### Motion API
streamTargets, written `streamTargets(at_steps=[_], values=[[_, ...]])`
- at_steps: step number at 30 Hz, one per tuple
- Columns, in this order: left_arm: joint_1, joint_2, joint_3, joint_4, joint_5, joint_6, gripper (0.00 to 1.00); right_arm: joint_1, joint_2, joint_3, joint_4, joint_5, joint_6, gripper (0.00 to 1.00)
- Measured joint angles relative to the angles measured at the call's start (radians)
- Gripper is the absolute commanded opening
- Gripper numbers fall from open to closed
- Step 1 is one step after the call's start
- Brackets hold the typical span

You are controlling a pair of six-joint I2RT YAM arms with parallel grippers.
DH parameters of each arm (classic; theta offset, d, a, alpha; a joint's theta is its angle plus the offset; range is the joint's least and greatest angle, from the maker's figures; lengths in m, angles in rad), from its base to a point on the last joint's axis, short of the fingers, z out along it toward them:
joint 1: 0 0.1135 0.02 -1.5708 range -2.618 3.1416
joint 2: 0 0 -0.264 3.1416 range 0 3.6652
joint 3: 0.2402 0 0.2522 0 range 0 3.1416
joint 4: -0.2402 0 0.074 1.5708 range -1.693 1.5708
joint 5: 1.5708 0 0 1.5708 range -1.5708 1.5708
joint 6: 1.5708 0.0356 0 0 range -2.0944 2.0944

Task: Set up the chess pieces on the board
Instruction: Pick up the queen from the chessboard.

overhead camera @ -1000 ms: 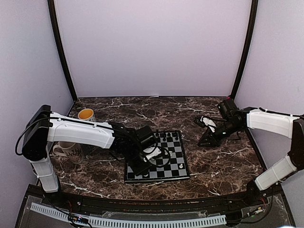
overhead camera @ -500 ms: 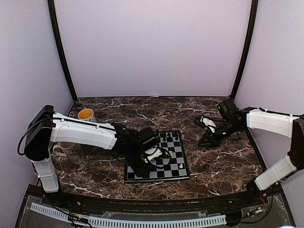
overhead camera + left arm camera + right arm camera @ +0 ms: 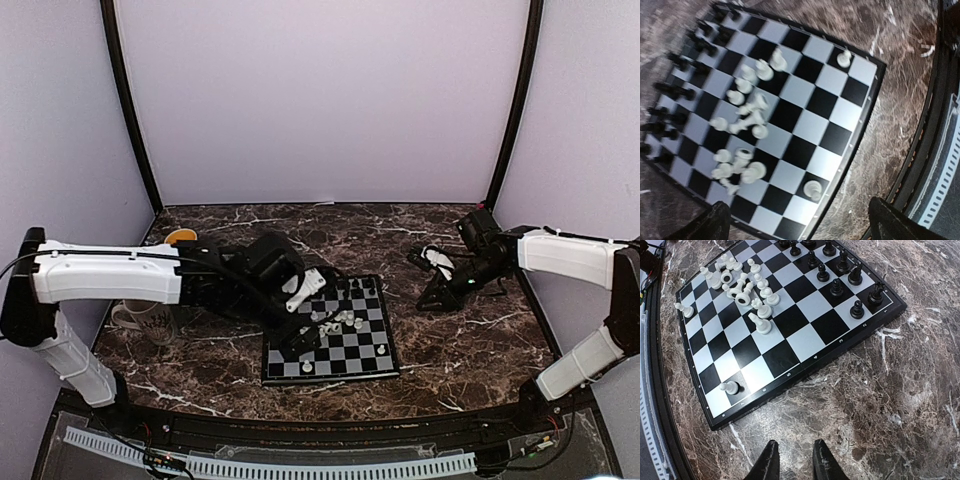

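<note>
- On the board [image 3: 345,360], the near rows are nearly bare: white belongs there.
- Mid-board, white chess pieces [image 3: 335,322] lie heaped, some toppled; the left gripper [image 3: 799,205] hovers above, fingers wide apart, empty.
- Take 1 outlying piece at a time.
- Black pieces [image 3: 356,288] fill the far rows.
- Right of the board, the right gripper [image 3: 795,457] waits, fingers slightly apart, empty.
</note>
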Motion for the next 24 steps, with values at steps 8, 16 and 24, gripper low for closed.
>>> streamTargets(at_steps=[8,16,24], values=[[0.037,-0.232,-0.096,0.187,-0.38,-0.011,0.99,0.0,-0.002,0.008,-0.006,0.0,-0.003,0.24],[0.315,-0.214,-0.163,0.409,-0.407,-0.072,0.98,0.0,-0.029,0.009,-0.007,0.008,-0.003,0.24],[0.333,-0.067,-0.037,0.415,-0.221,0.004,0.47,0.0,-0.041,0.009,-0.007,0.026,-0.004,0.24]])
